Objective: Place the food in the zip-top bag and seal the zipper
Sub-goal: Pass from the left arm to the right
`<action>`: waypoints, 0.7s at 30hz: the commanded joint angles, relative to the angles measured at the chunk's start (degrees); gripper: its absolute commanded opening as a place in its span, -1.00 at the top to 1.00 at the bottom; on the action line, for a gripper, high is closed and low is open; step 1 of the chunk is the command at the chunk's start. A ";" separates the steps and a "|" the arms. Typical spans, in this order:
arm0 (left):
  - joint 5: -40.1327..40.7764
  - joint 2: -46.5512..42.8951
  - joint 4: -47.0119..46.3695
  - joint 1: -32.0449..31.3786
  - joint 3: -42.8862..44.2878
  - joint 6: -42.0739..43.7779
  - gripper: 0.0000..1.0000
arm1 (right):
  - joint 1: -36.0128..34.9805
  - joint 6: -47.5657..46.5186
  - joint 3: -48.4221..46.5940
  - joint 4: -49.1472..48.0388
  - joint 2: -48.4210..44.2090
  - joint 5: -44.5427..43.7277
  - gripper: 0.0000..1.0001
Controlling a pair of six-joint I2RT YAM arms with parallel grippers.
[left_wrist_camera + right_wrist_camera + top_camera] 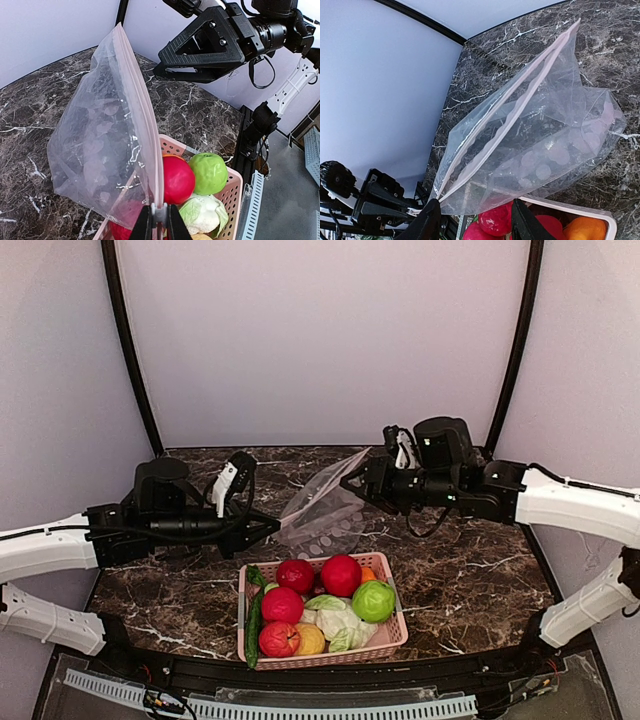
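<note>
**Inspector:** State the condition of the left gripper.

**Technician:** The left gripper (pixel 159 222) sits beyond the far-left corner of the pink slatted plastic basket (pixel 320 656). Its jaws are pressed together on the lower corner of the clear, floppy plastic zip-top bag with pale oval prints (pixel 322 512).

**Inspector:** Locate the bag.

**Technician:** The zip-top bag is raised just beyond the basket's far rim, above the dark marble table (pixel 480 580). It slants upward from left to right. The thin pinkish zipper (pixel 144 107) runs along its upper edge. In the right wrist view the two strips are slightly parted along the middle.

**Inspector:** And the right gripper?

**Technician:** The right gripper (pixel 473 212) is beyond the basket's far-right corner, near the bag's upper corner. Its jaws stand apart. They are not touching the bag.

**Inspector:** Locate the food.

**Technician:** All the food lies inside the basket. A long green toy cucumber (pixel 253 618) lies along the left wall. Next come the red balls (pixel 282 605), a yellow ball (pixel 311 640) and a pale leafy toy cabbage (pixel 338 623). A green ball (pixel 373 601) lies at the right wall, with a partly hidden orange ball (pixel 368 574) behind it.
</note>
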State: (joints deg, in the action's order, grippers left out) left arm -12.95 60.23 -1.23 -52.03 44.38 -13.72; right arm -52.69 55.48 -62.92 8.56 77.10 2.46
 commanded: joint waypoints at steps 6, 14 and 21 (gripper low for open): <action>-0.06 -1.15 -0.79 -0.50 -1.48 -0.52 0.99 | -0.29 -1.37 -3.67 -2.10 3.61 -1.31 0.13; -0.33 -1.22 -0.70 -0.48 -1.73 -0.69 0.99 | -0.05 -1.41 -5.30 -2.07 6.37 -1.42 0.23; -1.09 -1.25 -0.57 -0.60 -2.02 -0.87 0.99 | 0.13 -1.34 -5.95 -3.15 8.25 0.02 0.32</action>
State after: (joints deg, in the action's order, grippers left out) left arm -13.04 60.18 -1.63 -52.31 43.59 -14.15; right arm -52.66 54.54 -67.09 7.57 84.20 1.74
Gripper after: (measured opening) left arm 0.079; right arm 0.355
